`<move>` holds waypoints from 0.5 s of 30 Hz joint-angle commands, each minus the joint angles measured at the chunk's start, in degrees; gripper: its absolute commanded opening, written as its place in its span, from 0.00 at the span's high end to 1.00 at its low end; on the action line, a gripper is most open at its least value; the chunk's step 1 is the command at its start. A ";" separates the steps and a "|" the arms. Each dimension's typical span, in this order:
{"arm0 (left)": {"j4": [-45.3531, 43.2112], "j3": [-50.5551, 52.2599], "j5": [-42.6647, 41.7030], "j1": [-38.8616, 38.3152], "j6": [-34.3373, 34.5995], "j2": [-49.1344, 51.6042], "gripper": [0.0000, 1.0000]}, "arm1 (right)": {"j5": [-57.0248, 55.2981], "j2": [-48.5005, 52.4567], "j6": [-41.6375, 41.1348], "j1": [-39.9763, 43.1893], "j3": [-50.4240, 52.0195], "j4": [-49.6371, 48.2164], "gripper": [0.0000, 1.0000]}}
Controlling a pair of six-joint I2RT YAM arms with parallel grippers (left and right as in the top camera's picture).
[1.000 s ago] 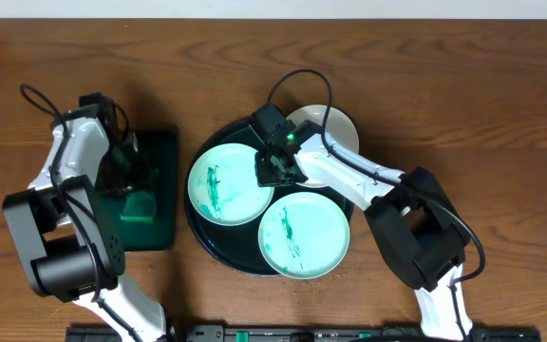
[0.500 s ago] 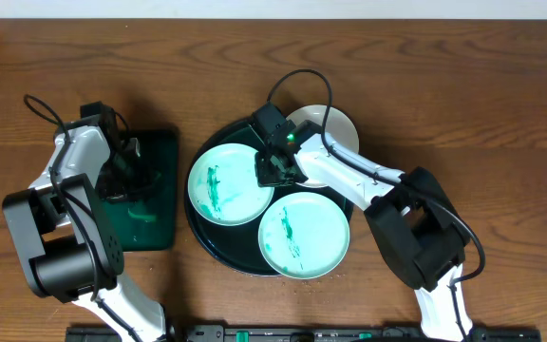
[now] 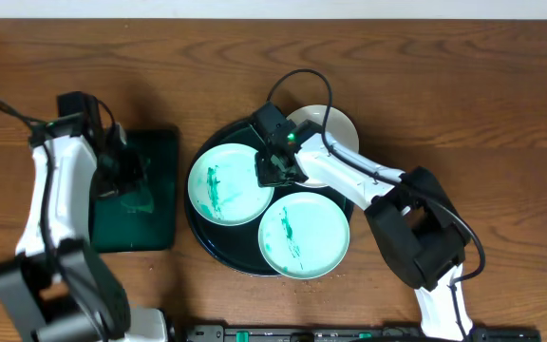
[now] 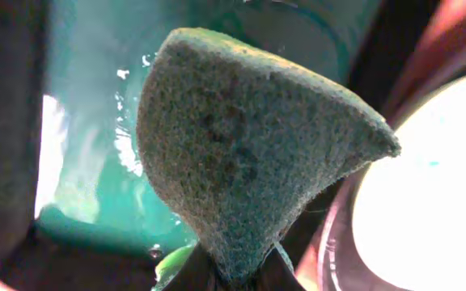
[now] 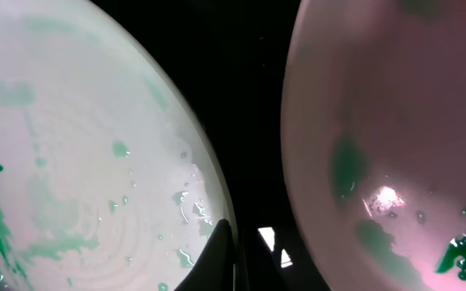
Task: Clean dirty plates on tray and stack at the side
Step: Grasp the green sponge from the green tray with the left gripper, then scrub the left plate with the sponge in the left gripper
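Observation:
Three plates lie on the round dark tray [image 3: 200, 231]: a teal-smeared left plate [image 3: 218, 185], a front plate [image 3: 304, 236] and a back plate [image 3: 335, 123] partly under the right arm. My right gripper [image 3: 275, 171] is shut on the left plate's right rim. In the right wrist view its dark fingertips [image 5: 221, 255] sit over that plate's edge [image 5: 71, 162], with a second plate [image 5: 395, 121] to the right. My left gripper [image 3: 120, 171] hangs over the rectangular tray [image 3: 150, 223]. It is shut on a grey-green sponge [image 4: 249, 145], pinched at its narrow end [image 4: 233, 275].
The rectangular dark-green tray holds teal water [image 4: 87, 162] under the sponge. A bright white plate [image 4: 427, 186] shows at the right of the left wrist view. The right arm's black cable [image 3: 297, 81] arcs above the round tray. Bare wooden table [image 3: 482, 114] lies to the right.
My left gripper has closed on the sponge in the rectangular tray and the left arm has swung outward and up. The right arm and the plates have not moved.

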State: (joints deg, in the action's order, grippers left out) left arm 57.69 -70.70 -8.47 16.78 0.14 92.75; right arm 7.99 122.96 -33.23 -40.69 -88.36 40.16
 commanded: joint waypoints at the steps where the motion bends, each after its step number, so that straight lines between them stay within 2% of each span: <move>1: 0.94 -1.33 -0.07 0.17 1.05 -2.40 0.93 | 4.42 1.88 2.47 0.70 -0.76 -0.24 0.99; 7: 1.40 -1.31 -0.04 0.13 1.46 -2.51 0.92 | 6.03 1.88 2.47 2.01 -0.76 0.90 0.99; 10: 1.20 -1.31 -3.17 -0.17 1.51 -2.51 0.93 | 6.01 1.88 2.47 2.03 -0.76 1.25 0.99; 15: 0.31 -1.31 -3.08 -5.27 5.25 -2.51 0.93 | 6.01 1.88 2.45 2.03 -0.76 1.22 0.99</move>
State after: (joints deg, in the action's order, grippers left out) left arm 58.65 -71.07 -10.26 15.00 1.80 90.28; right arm 12.84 123.26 -31.81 -38.98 -88.38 40.88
